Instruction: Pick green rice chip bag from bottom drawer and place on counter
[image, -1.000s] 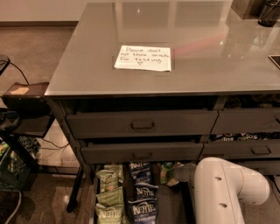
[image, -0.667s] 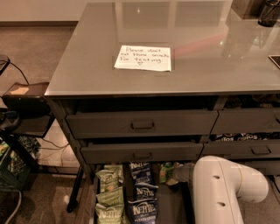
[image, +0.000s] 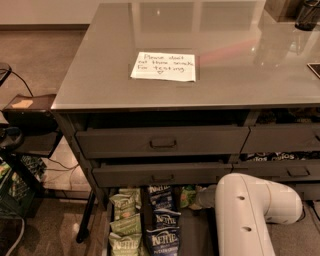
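Note:
The bottom drawer (image: 197, 235) is pulled open below the cabinet, with rows of olive-green Kettle bags (image: 123, 222) and dark blue Kettle bags (image: 161, 220). A small bright green bag, the green rice chip bag (image: 186, 195), shows at the drawer's back, partly under the cabinet front. My white arm (image: 255, 215) reaches in from the lower right. Its grey gripper end (image: 202, 197) sits right beside the green bag; whether it touches is hidden. The glossy grey counter (image: 235, 65) above holds the white handwritten note (image: 164, 66).
Two shut drawers with recessed handles (image: 163, 143) sit above the open one. Part-open drawers on the right (image: 272, 156) show dark snack bags. A dark cup (image: 306, 15) stands at the counter's far right. A low cart with cables (image: 22, 130) stands at the left.
My arm has edged slightly to the left towards the green bag. The green bag has shifted slightly left; the other bags and the drawers have not moved.

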